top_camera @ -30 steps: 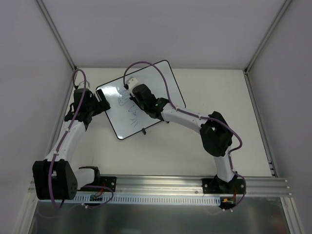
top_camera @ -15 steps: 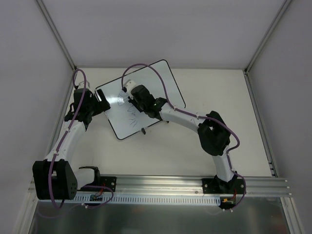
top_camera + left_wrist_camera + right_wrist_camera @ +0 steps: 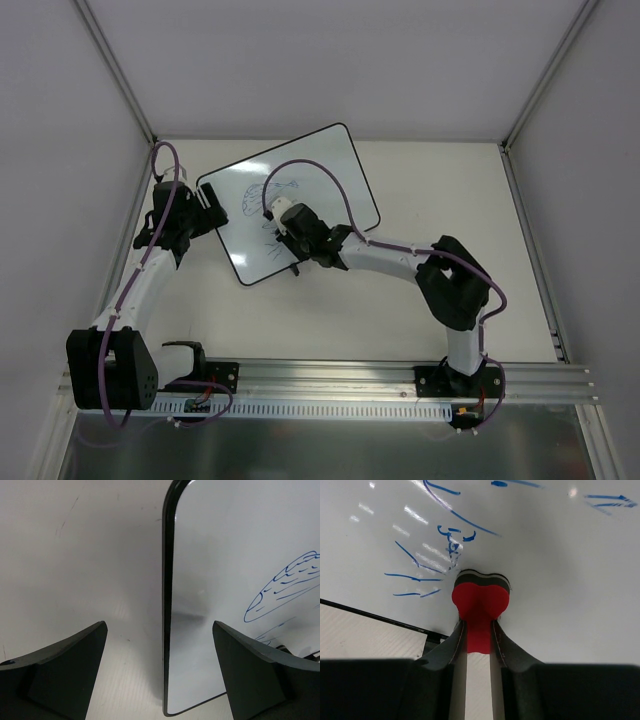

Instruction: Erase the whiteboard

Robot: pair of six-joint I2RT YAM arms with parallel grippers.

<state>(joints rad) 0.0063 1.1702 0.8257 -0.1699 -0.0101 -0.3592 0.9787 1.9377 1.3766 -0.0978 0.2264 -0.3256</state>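
Note:
The whiteboard [image 3: 335,165] lies tilted on the table, at the back left. Blue scribbles [image 3: 278,189] remain on it, and more blue strokes [image 3: 417,560] show in the right wrist view. My right gripper [image 3: 286,222] is over the board's near half, shut on a red eraser [image 3: 480,599] that presses flat on the whiteboard [image 3: 560,555]. My left gripper [image 3: 205,205] is at the board's left corner and stands open. Its two fingers straddle the black rim [image 3: 167,605], one finger [image 3: 255,670] over the board and the other over the table.
White enclosure walls with metal posts [image 3: 115,70] close in the back and sides. A metal rail [image 3: 330,375] runs along the near edge and carries both arm bases. A small black clip [image 3: 295,268] sticks out from the board's near edge.
My right gripper has come down with the eraser from above the board's middle toward its near edge. The left arm has not moved.

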